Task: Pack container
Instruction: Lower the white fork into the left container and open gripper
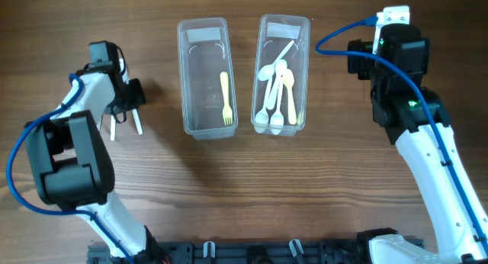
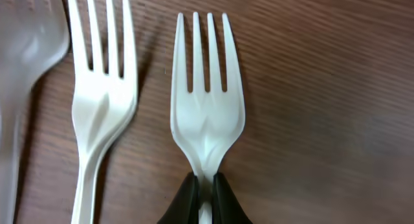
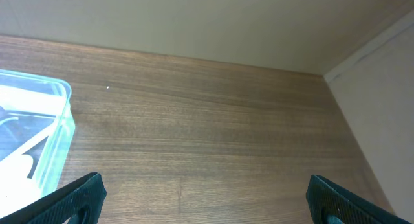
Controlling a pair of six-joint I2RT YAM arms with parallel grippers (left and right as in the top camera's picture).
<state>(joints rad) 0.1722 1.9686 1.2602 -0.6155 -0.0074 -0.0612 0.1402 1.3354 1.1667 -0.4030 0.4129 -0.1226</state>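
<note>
Gripping fork [image 2: 207, 114] neck, left tool [image 2: 206, 197]; second fork [image 2: 103, 101] just beside; right tool [image 3: 204, 188] wide.

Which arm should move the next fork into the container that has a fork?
Left. The left gripper is shut on a white fork, next to the container holding a yellow fork. The right gripper is open and empty beyond the spoon container.

On my right wrist feed the right gripper [image 3: 207, 197] stands wide open, its dark fingertips [image 3: 77, 198] low at either side. The brown wooden table [image 3: 213, 120] runs back to a beige wall [image 3: 194, 20]. A clear rectangular plastic container [image 3: 63, 120] sits leftward near the table's far edge, with something white [image 3: 26, 149] inside.
</note>
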